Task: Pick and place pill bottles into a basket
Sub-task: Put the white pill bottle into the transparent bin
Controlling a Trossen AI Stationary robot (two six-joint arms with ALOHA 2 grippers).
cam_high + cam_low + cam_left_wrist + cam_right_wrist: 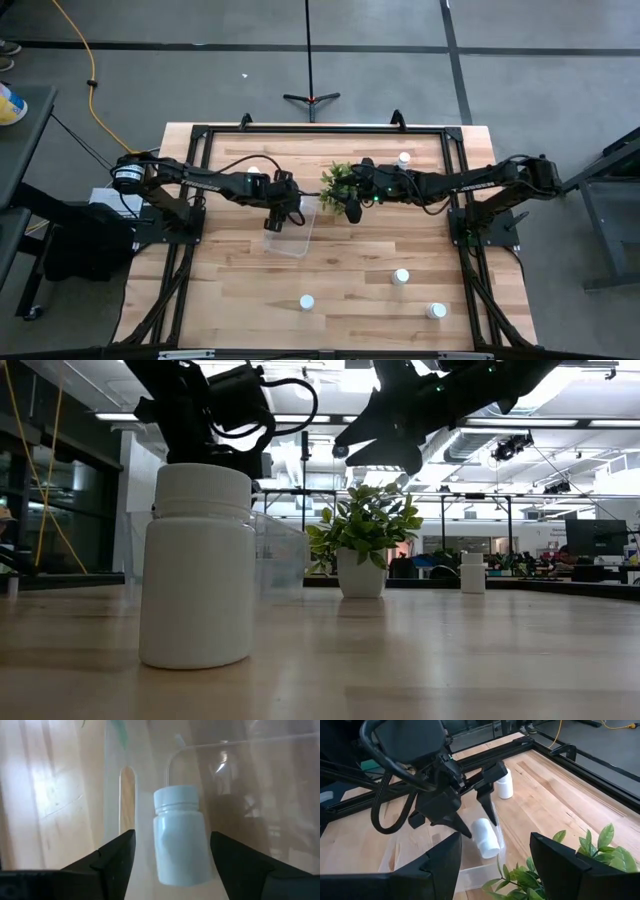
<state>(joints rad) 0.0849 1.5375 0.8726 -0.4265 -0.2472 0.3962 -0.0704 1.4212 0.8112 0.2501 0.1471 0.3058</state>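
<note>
The left gripper (281,216) is seen from above hanging over the clear basket (292,240) near the middle of the table (350,290). Its fingers (487,802) are spread apart — in the right wrist view a white pill bottle (485,837) sits between the tips, tilted, with a gap visible on either side, and in the left wrist view the same bottle (180,842) shows between the two dark fingers (117,857) with the basket's clear wall (250,780) behind it. Whether the bottle is touching the basket floor cannot be told.

The right gripper (353,210) is held just beside the small green plant (338,183), its fingers parted with nothing between them.

Five more bottles are scattered on the table: one behind the left arm (254,171), one at the far edge on the right side (404,158), one right of centre (401,276), one near the front right corner (436,311) and one at the front (307,302) — that last one looms large in the low view (197,565).
</note>
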